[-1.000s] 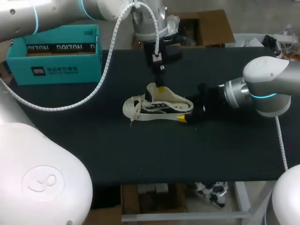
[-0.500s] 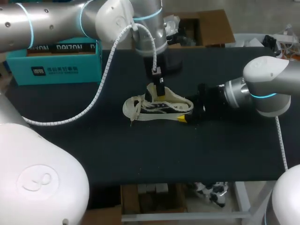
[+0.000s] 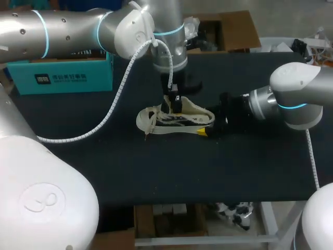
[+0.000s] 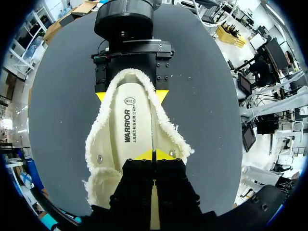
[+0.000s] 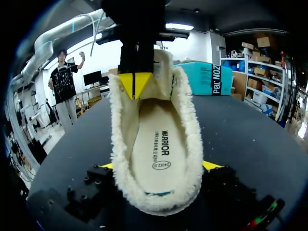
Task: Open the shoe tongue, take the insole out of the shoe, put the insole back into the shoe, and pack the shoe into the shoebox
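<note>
The blue shoebox point(image 3: 62, 73) sits at the far left corner of the worktop point(image 3: 234, 172), well apart from the shoe. It waits there for the last step.

My left arm comes in from that side and points straight down over the front part of the shoe point(image 3: 174, 119). My left fingers point(image 4: 144, 155) are closed tight, and a thin cream strip shows between them. I think that strip is the tongue point(image 5: 163, 72). It stands up tall, so the mouth of the shoe is wide open.

The shoe lies in the middle of the worktop, fluffy all round its rim. I can see right down inside to the insole point(image 5: 156, 144), which lies flat in the bottom. It is not out yet.

My right arm comes in low from the right. My right fingers point(image 5: 211, 166) sit one on each side of the heel and squeeze it. I think that is so the shoe won't slide or lift when the other arm pulls.

My guess is we are at the first step, opening the tongue.
</note>
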Motion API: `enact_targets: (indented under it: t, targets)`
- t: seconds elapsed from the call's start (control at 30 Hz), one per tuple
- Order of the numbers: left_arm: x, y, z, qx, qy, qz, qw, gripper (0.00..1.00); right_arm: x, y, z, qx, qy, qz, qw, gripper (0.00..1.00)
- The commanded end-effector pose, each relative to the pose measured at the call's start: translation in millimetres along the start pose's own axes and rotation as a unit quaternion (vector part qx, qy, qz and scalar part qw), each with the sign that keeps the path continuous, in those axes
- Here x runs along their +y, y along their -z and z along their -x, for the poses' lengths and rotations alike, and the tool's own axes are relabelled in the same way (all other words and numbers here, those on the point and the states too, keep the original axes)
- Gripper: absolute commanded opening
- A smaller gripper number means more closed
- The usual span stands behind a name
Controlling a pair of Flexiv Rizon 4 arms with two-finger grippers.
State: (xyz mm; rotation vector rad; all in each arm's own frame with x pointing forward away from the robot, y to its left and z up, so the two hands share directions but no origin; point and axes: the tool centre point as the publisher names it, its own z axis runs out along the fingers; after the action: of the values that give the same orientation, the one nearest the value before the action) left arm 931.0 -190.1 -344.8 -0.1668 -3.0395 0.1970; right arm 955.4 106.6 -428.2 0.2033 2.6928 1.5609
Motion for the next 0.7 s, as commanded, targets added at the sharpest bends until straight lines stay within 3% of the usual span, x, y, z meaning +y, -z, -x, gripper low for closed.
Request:
enact_targets:
  t: [0.03, 0.37, 0.7]
  targets:
    - [1.4, -6, 8.8, 0.026, -0.010, 0.004, 1.000, 0.00, -4, -1, 4, 0.001, 0.000, 0.002, 1.000, 0.00]
    - [11.3, -37, 3.1, 0.069, -0.016, 0.004, 0.997, 0.00, -4, -1, 4, 0.001, 0.000, 0.002, 1.000, 0.00]
    - [7.6, -46, -7.1, 0.045, 0.004, 0.013, 0.999, 0.00, -4, -1, 4, 0.001, 0.000, 0.002, 1.000, 0.00]
